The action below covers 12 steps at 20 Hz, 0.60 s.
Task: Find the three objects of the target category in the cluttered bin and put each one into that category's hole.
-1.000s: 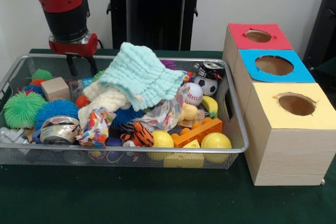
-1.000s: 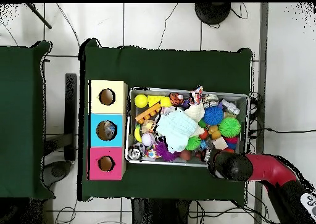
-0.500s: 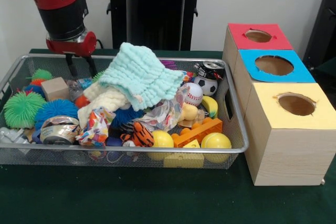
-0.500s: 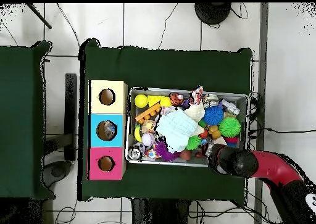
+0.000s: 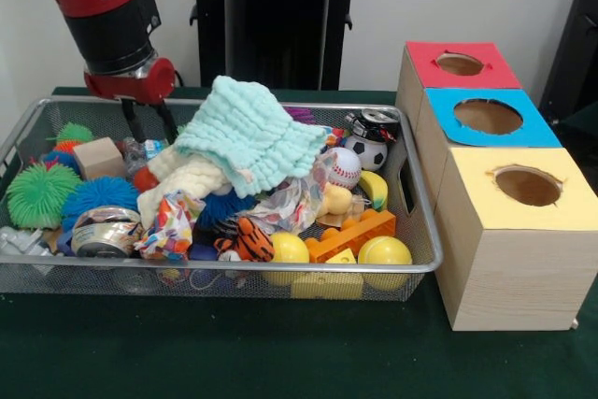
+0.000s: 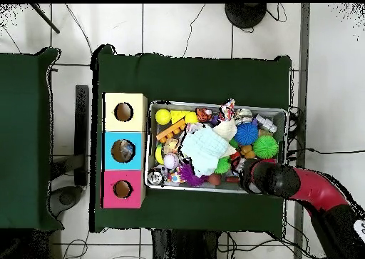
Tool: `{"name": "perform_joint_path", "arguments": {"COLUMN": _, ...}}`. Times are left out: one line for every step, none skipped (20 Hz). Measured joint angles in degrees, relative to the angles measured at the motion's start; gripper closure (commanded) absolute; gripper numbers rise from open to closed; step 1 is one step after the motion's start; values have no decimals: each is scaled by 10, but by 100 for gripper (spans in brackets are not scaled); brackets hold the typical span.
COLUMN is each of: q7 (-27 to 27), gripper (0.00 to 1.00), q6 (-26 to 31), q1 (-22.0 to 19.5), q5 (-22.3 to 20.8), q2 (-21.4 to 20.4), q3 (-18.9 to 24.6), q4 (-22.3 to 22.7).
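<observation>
Hand (image 5: 149,124): suspended inside the far corner of the wire basket (image 5: 425,231), its two dark fingers (image 5: 130,122) spread apart with nothing between them. The fingertips sit just above a small clear wrapped item (image 5: 149,149), the nature of which cannot be determined. In the overhead view the arm's black wrist covers the hand (image 6: 251,176) at the basket's (image 6: 217,104) robot-side rim.

Immediate surroundings, front view: a wooden block (image 5: 99,157) lies just beside the hand, with a small green spiky ball (image 5: 73,133) behind it. An orange ball (image 5: 145,179) sits near the fingertips, partly covered by a cream cloth (image 5: 182,182). A mint-green knitted cloth (image 5: 250,133) is heaped over the middle of the basket.

Further out: a large green spiky ball (image 5: 39,194) and a blue spiky ball (image 5: 97,197) touch each other, with a roll of tape (image 5: 106,232) in front of them. At the opposite end lie a baseball (image 5: 343,167), a small football (image 5: 367,150), a can (image 5: 375,122), a banana (image 5: 376,190), an orange toy brick (image 5: 349,234), a striped tiger toy (image 5: 247,240) and two yellow balls (image 5: 384,253).

Beside the basket on the green counter (image 5: 280,352) stand three wooden boxes, each with a round hole in its top: red box (image 5: 460,64), blue box (image 5: 489,117), yellow box (image 5: 526,186). In the overhead view, something rests inside the blue box (image 6: 124,150).
</observation>
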Motion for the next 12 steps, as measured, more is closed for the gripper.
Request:
{"name": "perform_joint_path", "arguments": {"q7": 0, "gripper": 0, "q6": -2, "q1": 3, "q5": 3, "q2": 0, "q3": -1, "q4": -1}}
{"name": "perform_joint_path", "arguments": {"q7": 0, "gripper": 0, "q6": -6, "q1": 9, "q5": 7, "q2": 0, "q3": -4, "q4": -3}}
{"name": "perform_joint_path", "arguments": {"q7": 0, "gripper": 0, "q6": -12, "q1": 19, "q5": 10, "q2": 0, "q3": -11, "q4": -7}}
{"name": "perform_joint_path", "arguments": {"q7": 0, "gripper": 0, "q6": -16, "q1": 25, "q5": 9, "q2": 0, "q3": -16, "q4": -10}}
{"name": "perform_joint_path", "arguments": {"q7": 0, "gripper": 0, "q6": -22, "q1": 34, "q5": 9, "q2": 0, "q3": -23, "q4": -13}}
{"name": "perform_joint_path", "arguments": {"q7": 0, "gripper": 0, "q6": -25, "q1": 40, "q5": 9, "q2": 0, "q3": -29, "q4": -15}}
{"name": "perform_joint_path", "arguments": {"q7": 0, "gripper": 0, "q6": -39, "q1": 59, "q5": 9, "q2": 0, "q3": -47, "q4": -22}}
{"name": "perform_joint_path", "arguments": {"q7": 0, "gripper": 0, "q6": -48, "q1": 71, "q5": 9, "q2": 0, "q3": -59, "q4": -26}}
{"name": "perform_joint_path", "arguments": {"q7": 1, "gripper": 0, "q6": -55, "q1": 80, "q5": 9, "q2": 0, "q3": -67, "q4": -28}}
{"name": "perform_joint_path", "arguments": {"q7": 1, "gripper": 0, "q6": -62, "q1": 88, "q5": 9, "q2": 0, "q3": -76, "q4": -31}}
{"name": "perform_joint_path", "arguments": {"q7": 1, "gripper": 0, "q6": -68, "q1": 95, "q5": 9, "q2": 0, "q3": -84, "q4": -33}}
{"name": "perform_joint_path", "arguments": {"q7": 2, "gripper": 0, "q6": -79, "q1": 107, "q5": 9, "q2": 0, "q3": -96, "q4": -36}}
